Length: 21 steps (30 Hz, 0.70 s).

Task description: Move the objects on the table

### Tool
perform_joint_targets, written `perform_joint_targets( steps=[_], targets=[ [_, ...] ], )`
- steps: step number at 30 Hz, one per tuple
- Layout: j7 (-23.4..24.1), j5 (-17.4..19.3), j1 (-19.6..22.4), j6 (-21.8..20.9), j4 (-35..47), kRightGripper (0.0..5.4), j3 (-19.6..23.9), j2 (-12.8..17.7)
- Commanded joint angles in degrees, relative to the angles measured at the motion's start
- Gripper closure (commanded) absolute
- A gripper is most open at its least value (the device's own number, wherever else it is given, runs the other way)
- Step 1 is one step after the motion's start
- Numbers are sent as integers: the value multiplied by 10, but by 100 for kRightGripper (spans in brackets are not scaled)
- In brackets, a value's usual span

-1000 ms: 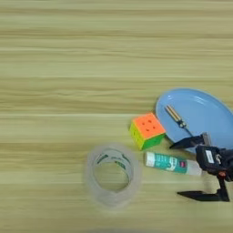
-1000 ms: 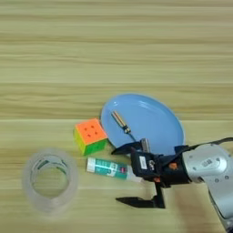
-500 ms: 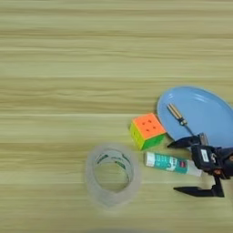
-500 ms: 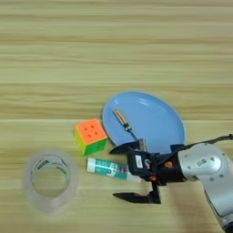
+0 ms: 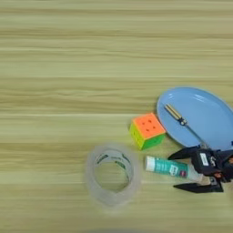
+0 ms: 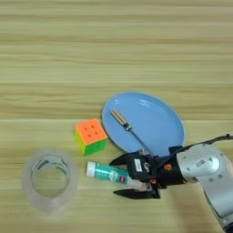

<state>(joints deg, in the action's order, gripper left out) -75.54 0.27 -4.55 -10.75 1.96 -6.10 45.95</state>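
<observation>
table (image 5: 68, 54) of light wood fills the whole view, with long stripes running side to side. the top half and the left side are bare, so most of the open room is there. all the things sit low and to the right.

the glue stick (image 6: 107, 172) lies flat on its side near the bottom, white cap pointing left. the right gripper (image 6: 119, 176) comes in from the right on a silver arm (image 6: 205, 168). its two black fingers are spread apart, one above the right end of the glue stick and one below it, so the stick lies between them. i cannot tell if the fingers touch it.

the cube (image 5: 148, 130) sits just above and left of the glue stick, orange face up, with a small gap between them. its right side is near the edge of the blue plate (image 6: 157, 125). a small thin tool (image 6: 124, 122) lies on the plate, slanting down to the right.

the clear tape roll (image 5: 111, 175) lies flat to the left of the glue stick, close to the cap.
</observation>
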Motion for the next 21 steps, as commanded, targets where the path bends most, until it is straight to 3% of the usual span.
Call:
perform_joint_targets(
  steps=[1, 6, 11, 17, 21],
  targets=[
    [19, 5, 18, -7, 15, 287, 15, 28],
    [17, 10, 20, -7, 13, 365, 14, 26],
    [16, 16, 23, -6, 14, 372, 16, 24],
    [3, 98, 36, 22, 48, 372, 50, 18],
    [4, 167, 66, 59, 53, 372, 94, 20]
  ],
)
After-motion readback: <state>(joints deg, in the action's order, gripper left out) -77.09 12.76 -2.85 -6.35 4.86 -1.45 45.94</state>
